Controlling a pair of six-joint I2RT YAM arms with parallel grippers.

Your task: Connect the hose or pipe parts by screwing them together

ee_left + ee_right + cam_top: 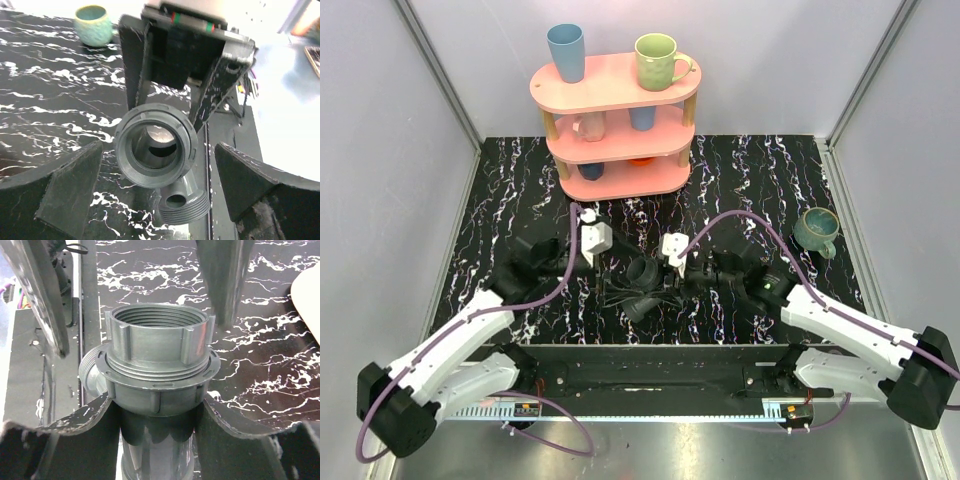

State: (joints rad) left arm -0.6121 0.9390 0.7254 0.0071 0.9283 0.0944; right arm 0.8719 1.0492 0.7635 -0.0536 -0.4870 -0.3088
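Left wrist: left gripper (160,175) wide, clear gaps either side of fitting (128,150). Right gripper (156,412) clamps fitting body; branch points toward near table (50,100) edge.

light: bright, even | shadows: soft | left wrist: glare upper right, background blurred

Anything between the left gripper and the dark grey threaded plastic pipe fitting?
Nothing visible. The grey pipe fitting faces the open left gripper, with gaps on both sides; the right gripper holds it from the far side.
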